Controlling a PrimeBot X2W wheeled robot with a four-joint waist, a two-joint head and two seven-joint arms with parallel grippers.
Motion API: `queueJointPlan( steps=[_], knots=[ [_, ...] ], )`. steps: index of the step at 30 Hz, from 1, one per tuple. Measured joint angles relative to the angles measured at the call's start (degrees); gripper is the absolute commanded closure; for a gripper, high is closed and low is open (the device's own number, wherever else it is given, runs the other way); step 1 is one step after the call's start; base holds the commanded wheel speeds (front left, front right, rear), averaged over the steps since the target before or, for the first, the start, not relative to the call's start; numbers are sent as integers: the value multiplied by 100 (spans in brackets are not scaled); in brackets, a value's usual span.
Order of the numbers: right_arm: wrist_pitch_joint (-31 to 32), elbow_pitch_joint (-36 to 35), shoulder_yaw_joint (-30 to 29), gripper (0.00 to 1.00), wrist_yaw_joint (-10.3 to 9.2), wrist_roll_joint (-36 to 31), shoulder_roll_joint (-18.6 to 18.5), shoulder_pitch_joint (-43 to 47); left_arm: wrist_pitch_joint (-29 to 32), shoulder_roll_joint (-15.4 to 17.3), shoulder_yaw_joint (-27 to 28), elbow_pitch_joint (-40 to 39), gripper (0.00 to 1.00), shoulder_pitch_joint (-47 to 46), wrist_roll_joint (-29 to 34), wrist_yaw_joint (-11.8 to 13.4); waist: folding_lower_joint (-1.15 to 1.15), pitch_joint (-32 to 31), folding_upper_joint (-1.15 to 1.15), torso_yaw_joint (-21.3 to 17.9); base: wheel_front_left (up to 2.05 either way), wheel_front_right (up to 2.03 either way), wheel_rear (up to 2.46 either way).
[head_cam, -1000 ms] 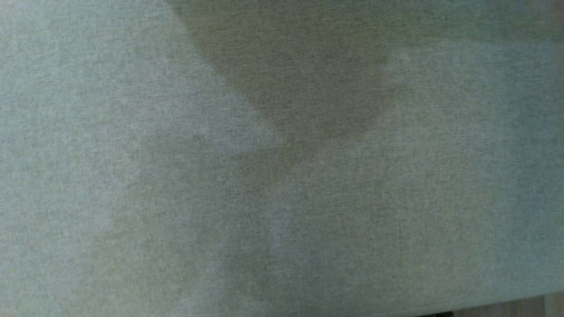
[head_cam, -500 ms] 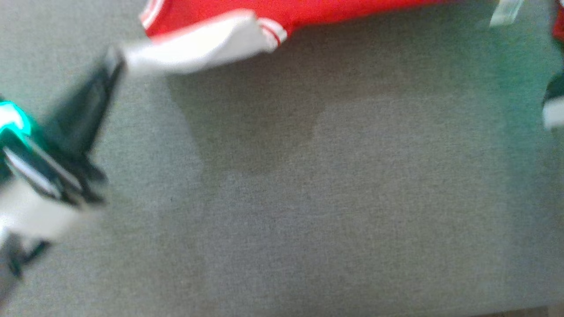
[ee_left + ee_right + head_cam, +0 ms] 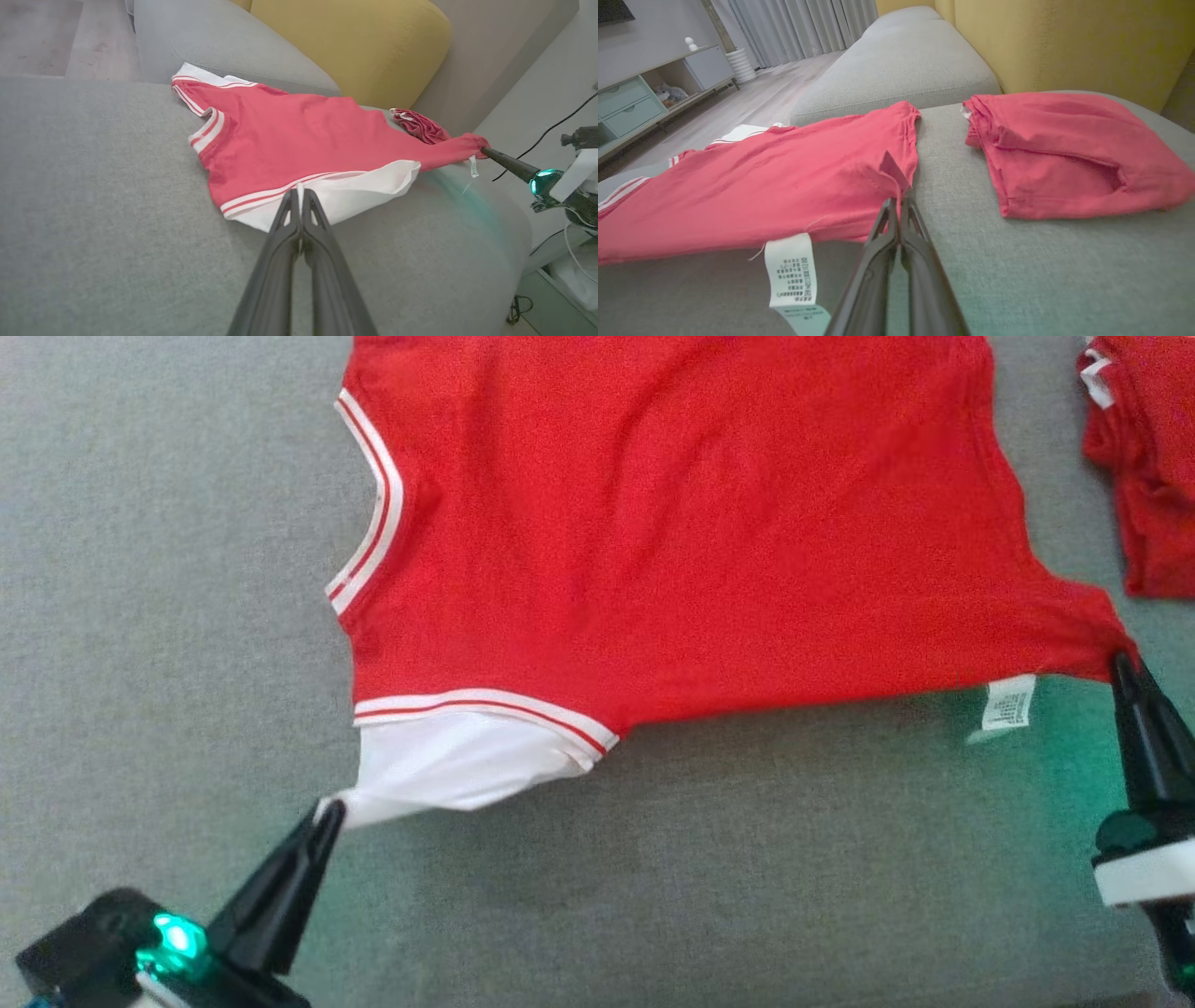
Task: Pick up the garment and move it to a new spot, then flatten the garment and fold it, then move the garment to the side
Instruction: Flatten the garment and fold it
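Two long, dark, tapering tools sit nearest, each pinched tight on cloth. The left tool [image 3: 329, 812] has its tips closed on the corner of the white sleeve [image 3: 457, 765], drawing it to a point. The right tool [image 3: 1120, 663] is closed on a red hem corner of the garment [image 3: 672, 541], which bunches into a small peak there.

Between them the garment lies spread on the grey sofa [image 3: 747, 877], whose weave is coarse and flecked. It is a red knit top, soft and matte, with shallow wrinkles running across it. White bands with thin red stripes edge the neckline [image 3: 387, 509] and the sleeve seam. A white care label [image 3: 1008, 702] printed with small text hangs from the near edge, close to the right tool.

Beyond the right tool, apart from the spread garment, a second red cloth [image 3: 1144, 476] lies folded into a thick pad. Farther back, a rounded mustard-yellow cushion [image 3: 364, 42] rises behind the seat.
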Motion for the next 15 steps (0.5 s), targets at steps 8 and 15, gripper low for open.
queueJointPlan(
  steps=[8, 15],
  knots=[
    [244, -198, -112, 100, 0, 93, 19, 19, 0, 504, -233, -378, 100, -573, -142, -42, 1, 119, 0, 6, 0, 0, 0],
    [417, -214, -41, 100, 0, 97, 70, -456, 0, 798, -470, -369, 100, -1609, -107, -43, 1, 249, 0, -50, 0, 0, 0]
  ],
)
